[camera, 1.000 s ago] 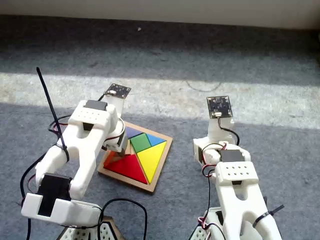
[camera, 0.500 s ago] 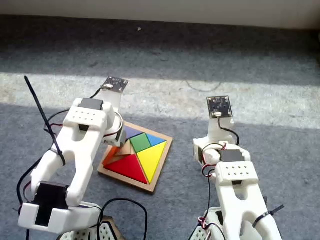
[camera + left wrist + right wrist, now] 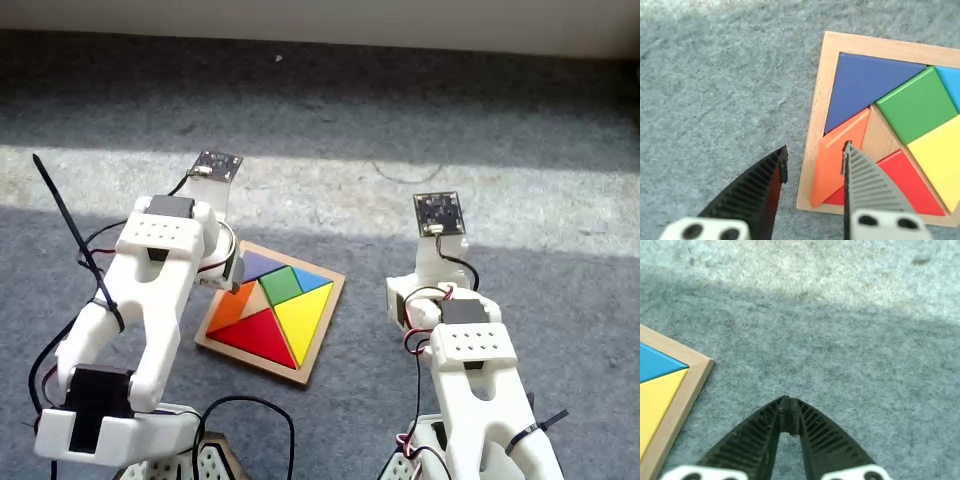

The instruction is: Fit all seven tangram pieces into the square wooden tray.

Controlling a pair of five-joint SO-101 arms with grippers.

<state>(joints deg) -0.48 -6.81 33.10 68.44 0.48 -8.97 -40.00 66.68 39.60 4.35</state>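
1. Grey carpet (image 3: 520,200) covers the whole work surface. A sunlit band (image 3: 400,185) crosses it beyond the arms.
2. Between the two arms lies the square wooden tray (image 3: 323,332), turned corner-on like a diamond. The left arm (image 3: 150,290) hangs over its upper-left edge and hides part of it in the high view.
3. At that same side hovers the left gripper (image 3: 815,147), jaws apart. Its black finger (image 3: 762,185) is over carpet just outside the rim. Its pale finger (image 3: 865,185) is over the inside of the tray and blocks part of two pieces there.
4. Over bare carpet near the tray's right corner sits the right gripper (image 3: 786,410), jaws together with the tips meeting. The right arm (image 3: 470,370) stands well apart from the pieces.
5. Inside the tray, the dark blue triangle (image 3: 860,85) fills one corner.
6. The green square (image 3: 917,105) touches the dark blue triangle, and the light blue triangle (image 3: 950,80) lies beside the square at the rim.
7. The yellow triangle (image 3: 940,160) lies flat against the green square, and the red triangle (image 3: 905,172) lies next to the yellow one.
8. The orange parallelogram (image 3: 837,150) runs along the rim nearest the left gripper, partly under the pale finger.
9. A tan triangular patch (image 3: 880,140) sits between the orange, green and red pieces. Whether it is bare tray floor or an unpainted piece cannot be told.
10. A black zip tie (image 3: 65,215) sticks up from the left arm, and dark cables (image 3: 250,410) loop near its base.
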